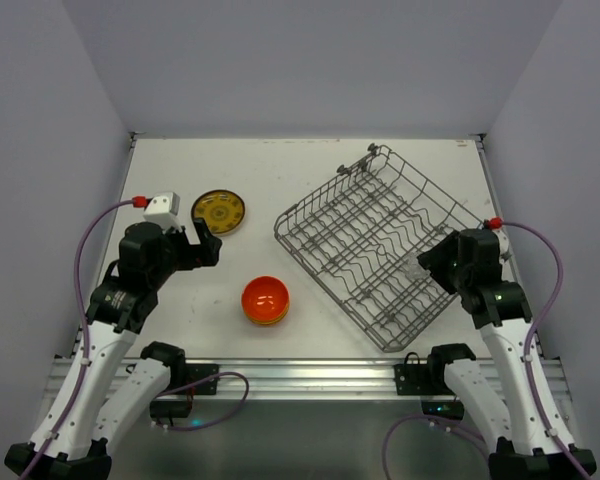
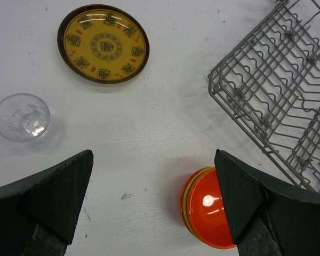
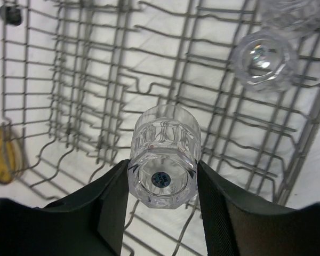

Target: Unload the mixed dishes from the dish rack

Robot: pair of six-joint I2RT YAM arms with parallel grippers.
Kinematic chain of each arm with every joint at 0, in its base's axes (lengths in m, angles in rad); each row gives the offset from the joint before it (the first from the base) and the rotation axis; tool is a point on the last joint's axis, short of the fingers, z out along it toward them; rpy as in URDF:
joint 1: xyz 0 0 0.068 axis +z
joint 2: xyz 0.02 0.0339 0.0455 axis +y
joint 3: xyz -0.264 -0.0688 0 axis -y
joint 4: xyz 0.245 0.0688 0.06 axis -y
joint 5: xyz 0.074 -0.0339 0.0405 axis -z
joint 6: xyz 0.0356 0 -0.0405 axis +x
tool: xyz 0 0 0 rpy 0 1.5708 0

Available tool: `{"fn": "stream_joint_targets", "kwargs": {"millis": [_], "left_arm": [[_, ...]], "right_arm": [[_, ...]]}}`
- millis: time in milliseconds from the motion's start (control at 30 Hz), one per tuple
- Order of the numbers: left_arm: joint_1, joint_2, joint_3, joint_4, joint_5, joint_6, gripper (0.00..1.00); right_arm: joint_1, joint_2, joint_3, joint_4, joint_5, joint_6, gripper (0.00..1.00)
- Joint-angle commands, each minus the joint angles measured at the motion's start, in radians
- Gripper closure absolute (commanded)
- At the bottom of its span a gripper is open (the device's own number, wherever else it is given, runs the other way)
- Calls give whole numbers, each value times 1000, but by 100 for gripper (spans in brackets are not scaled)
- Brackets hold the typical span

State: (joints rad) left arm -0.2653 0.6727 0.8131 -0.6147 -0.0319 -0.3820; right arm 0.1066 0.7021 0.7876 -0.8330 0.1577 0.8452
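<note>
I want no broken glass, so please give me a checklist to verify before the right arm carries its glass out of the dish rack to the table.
1. Grip: ok. The right gripper is closed on the clear glass, one finger on each side.
2. Held glass above the tines of the dish rack: cannot tell; its height does not show.
3. The second glass in the rack: ok, apart from the held one.
4. Free place on the table: ok, bare between the plate, the orange bowls and the rack.
5. The left gripper: ok, open and empty, over the table beside the plate.
</note>
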Motion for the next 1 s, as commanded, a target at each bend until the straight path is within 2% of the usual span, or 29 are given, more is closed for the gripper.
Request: {"fn": "stream_joint_targets", "kwargs": {"millis": [0,33,67,133,167,233,267,333,367,400,467,533,567,633,800,900,967], "left_arm": [[-8,-25,15,59,84,20,0],[-8,-33,14,73,123,22,0],[-8,-39,11,111,239,22,0],[-8,-45,-8,176,390,6,0],[-8,-47,-23,284,555,-39,0],[-8,-36,-84,427,705,-116,0],[-8,-27,-109,608,831,-223,0],[-8,11,-196,850,932,-364,0],[-9,25,-231,1126,990,-529,0],[-18,40,-302,1271,998,-605,0],[-64,106,-337,1520,977,-745,0],[-130,163,-318,1561,943,-749,0],[-209,218,-302,1569,905,-718,0],[-279,279,-249,1567,867,-678,0],[-330,303,-203,1529,762,-620,0],[-350,318,-183,1485,733,-591,0],[-362,332,-178,1478,713,-589,5]], "right_arm": [[5,-33,21,162,-246,-15,62],[5,-30,18,191,-300,-8,62],[5,-24,16,218,-407,6,64],[7,-7,19,302,-505,29,63],[10,-4,18,355,-574,41,63],[15,-1,21,400,-622,72,63],[16,2,24,419,-671,84,63],[21,5,16,515,-736,136,63],[25,7,10,558,-776,159,64],[28,19,-2,651,-853,182,64],[51,43,-14,747,-917,241,64],[76,105,10,804,-966,244,64],[109,126,24,810,-971,232,64],[143,174,45,850,-971,232,64],[200,232,41,1056,-1043,307,64],[231,264,53,1084,-1074,308,64],[248,276,53,1100,-1078,301,64]]}}
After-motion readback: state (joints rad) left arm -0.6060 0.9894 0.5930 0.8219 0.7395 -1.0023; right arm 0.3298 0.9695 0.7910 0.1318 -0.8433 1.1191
